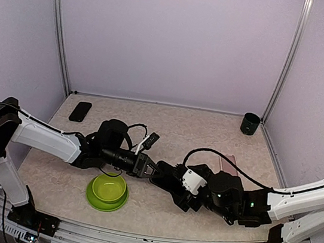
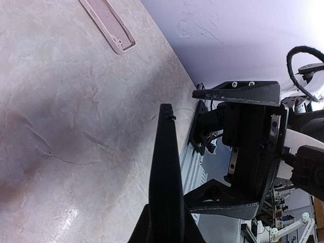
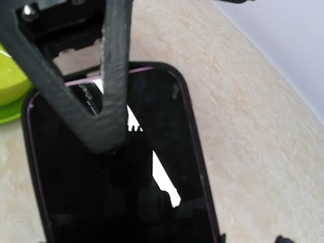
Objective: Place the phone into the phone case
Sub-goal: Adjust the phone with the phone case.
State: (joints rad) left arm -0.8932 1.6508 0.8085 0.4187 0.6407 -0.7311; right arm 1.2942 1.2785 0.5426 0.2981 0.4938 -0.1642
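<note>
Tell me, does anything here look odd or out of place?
Nothing spilled or broken. One oddity: the phone is held off the table, pinched in the left gripper, while its pink case lies apart on the table.

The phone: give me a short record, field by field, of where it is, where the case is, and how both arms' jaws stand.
phone: black, clamped in the left gripper
left gripper: jaws shut on the phone
right gripper: jaws wide open, facing the phone
phone case: pink, flat on the table, nothing in it
green bowl: on the table, just near of the left gripper
task state: phone not yet in the phone case
</note>
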